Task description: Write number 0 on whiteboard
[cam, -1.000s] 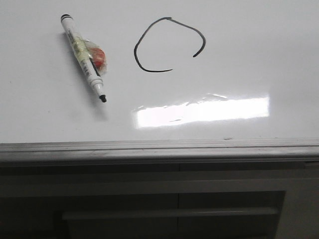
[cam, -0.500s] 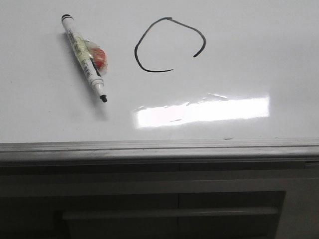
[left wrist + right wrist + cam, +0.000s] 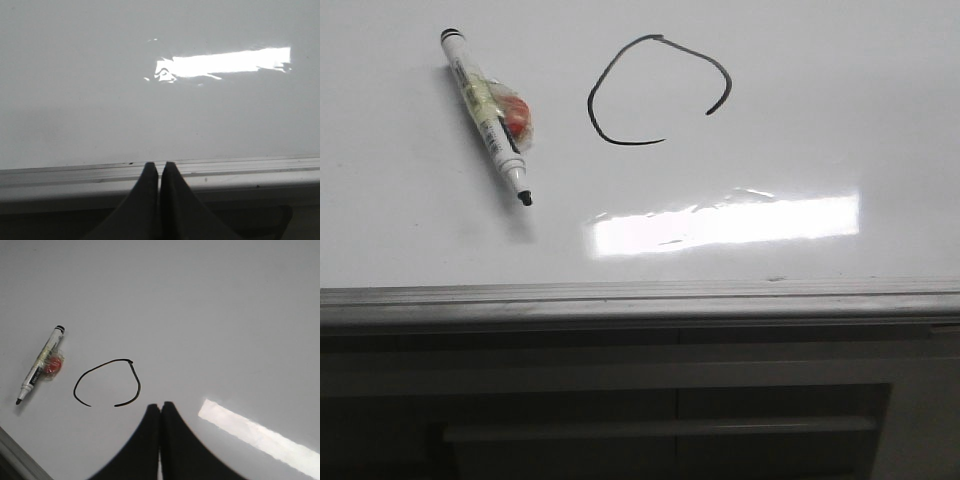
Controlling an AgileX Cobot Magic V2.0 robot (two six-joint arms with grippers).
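The whiteboard (image 3: 820,130) is a glossy white board with a grey metal edge strip (image 3: 640,298) along its near side. The number 0 (image 3: 610,75) is a thin black loop with a gap in its lower right; it also shows in the right wrist view (image 3: 136,385). An uncapped black marker (image 3: 488,118) with a red blob taped to it lies left of the loop, tip toward the near edge. My left gripper (image 3: 159,165) is shut and empty over the edge strip. My right gripper (image 3: 160,405) is shut and empty, beside the loop. Neither gripper shows in the front view.
A bright rectangular light reflection (image 3: 720,222) lies on the board near the edge strip. Below the strip is a dark cabinet front with a long handle bar (image 3: 660,428). The marker also shows in the right wrist view (image 3: 40,365).
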